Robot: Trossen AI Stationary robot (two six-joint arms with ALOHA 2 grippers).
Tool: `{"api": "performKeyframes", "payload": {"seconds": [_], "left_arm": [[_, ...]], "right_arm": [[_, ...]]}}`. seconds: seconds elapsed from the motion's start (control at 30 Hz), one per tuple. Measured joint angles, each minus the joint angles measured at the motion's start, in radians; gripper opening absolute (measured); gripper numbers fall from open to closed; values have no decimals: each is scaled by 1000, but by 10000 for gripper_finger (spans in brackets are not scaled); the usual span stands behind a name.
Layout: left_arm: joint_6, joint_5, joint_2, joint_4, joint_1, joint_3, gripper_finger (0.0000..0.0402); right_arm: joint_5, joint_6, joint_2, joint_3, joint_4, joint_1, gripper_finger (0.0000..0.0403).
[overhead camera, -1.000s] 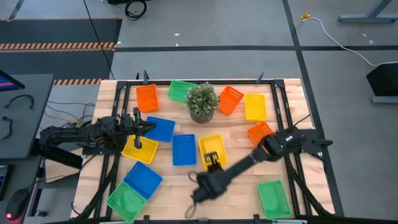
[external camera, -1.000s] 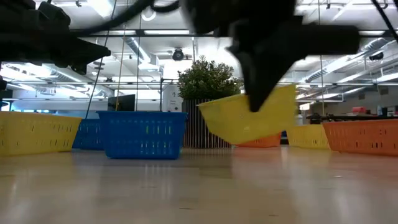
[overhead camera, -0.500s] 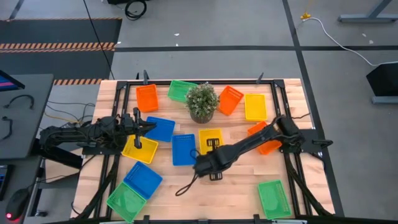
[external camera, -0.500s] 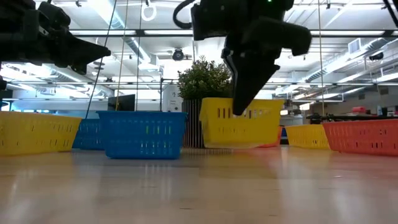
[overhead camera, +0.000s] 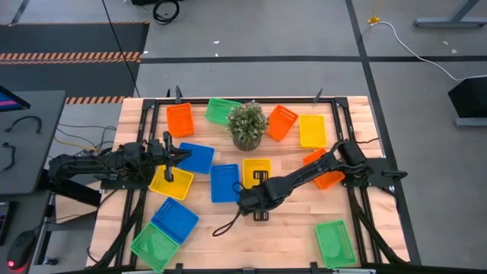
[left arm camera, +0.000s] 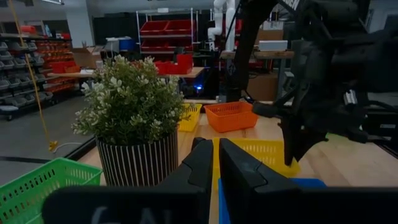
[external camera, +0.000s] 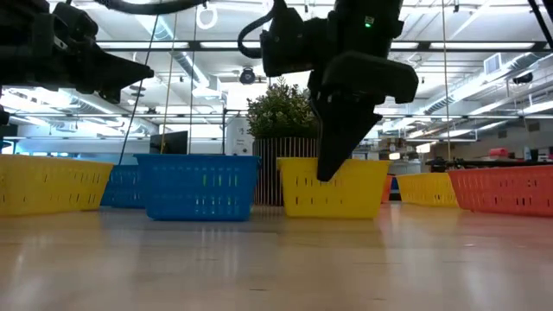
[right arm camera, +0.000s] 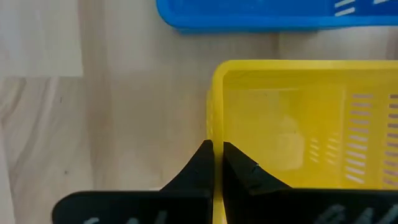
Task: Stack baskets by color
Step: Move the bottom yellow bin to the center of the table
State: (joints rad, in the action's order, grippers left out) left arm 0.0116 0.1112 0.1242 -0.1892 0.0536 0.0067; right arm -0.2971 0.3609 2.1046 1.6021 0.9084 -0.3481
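A yellow basket (overhead camera: pixel 257 170) sits flat on the table just right of a blue basket (overhead camera: pixel 225 183), in front of the potted plant (overhead camera: pixel 248 125). My right gripper (overhead camera: pixel 257 190) reaches in from the right and stands over the basket's near end, shut on its wall. In the low view the basket (external camera: pixel 363 186) rests level on its bottom behind the dark fingers (external camera: pixel 333 160). My left gripper (overhead camera: pixel 185 155) waits at the table's left side above another blue basket (overhead camera: pixel 196 157), level, fingers together (left arm camera: pixel 210 144), holding nothing. My right gripper (right arm camera: pixel 214 146) pinches the yellow basket's near wall (right arm camera: pixel 211 121) at its rim, one finger (right arm camera: pixel 241 167) inside the basket and one finger (right arm camera: pixel 200 162) outside. The fingers come steeply from above, pointing down. The basket stands level with its bottom on the table.
Around them lie orange baskets (overhead camera: pixel 180 119) (overhead camera: pixel 281 122) (overhead camera: pixel 326 169), yellow baskets (overhead camera: pixel 312 131) (overhead camera: pixel 171 183), a blue basket (overhead camera: pixel 175 218) and green baskets (overhead camera: pixel 222 110) (overhead camera: pixel 154 245) (overhead camera: pixel 335 242). Bare wood (overhead camera: pixel 285 228) lies along the near edge.
My right gripper has gone toward the table's far edge and tipped steeper, carrying the yellow basket. The basket hung tilted and clear of the table a second ago; it now stands level on the table beside the blue basket. The gripper stays shut on it.
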Motion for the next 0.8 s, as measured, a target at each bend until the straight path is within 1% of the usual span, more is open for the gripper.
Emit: {"api": "performKeyframes", "payload": {"seconds": [0.13,0.3,0.47,0.63,0.73,0.8], "left_arm": [[0,0,0,-1,0,0,40],[0,0,0,0,0,0,37],[0,0,0,0,0,0,32],[0,0,0,0,0,0,38],[0,0,0,0,0,0,40],[0,0,0,-1,0,0,40]], "right_arm": [[1,44,-2,0,31,-2,18],[13,9,-4,0,33,-15,15],[30,10,-4,0,33,-18,25],[33,-28,-4,0,32,-22,42],[28,-44,-4,10,53,-23,64],[4,-53,-4,27,65,-25,84]]}}
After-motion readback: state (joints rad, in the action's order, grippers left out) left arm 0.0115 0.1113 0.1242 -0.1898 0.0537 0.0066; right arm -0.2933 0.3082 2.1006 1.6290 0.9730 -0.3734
